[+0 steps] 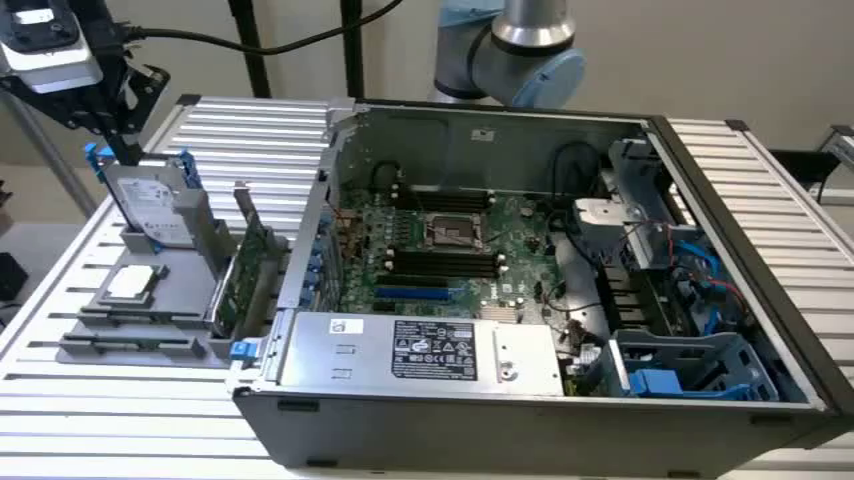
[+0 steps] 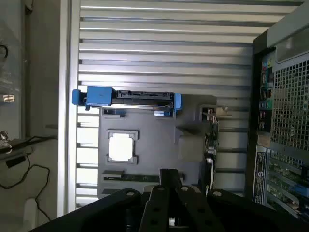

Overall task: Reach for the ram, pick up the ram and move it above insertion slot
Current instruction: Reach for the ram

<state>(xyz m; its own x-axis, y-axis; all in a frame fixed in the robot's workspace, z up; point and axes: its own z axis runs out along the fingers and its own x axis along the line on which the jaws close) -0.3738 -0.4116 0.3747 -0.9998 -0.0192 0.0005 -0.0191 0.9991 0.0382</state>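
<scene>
Pincer downward-pointing, at the exterior view's upper left.

No writing can be read: the black label on the power supply (white print) is illegible.

Behind the computer case the arm is a silver-grey tube with a rounded joint capped in pale blue. Beyond the case toward the exterior view's left, its wrist carries a white-and-grey box, a thick black cable and a matte black gripper built of flat links on round pivots.
</scene>
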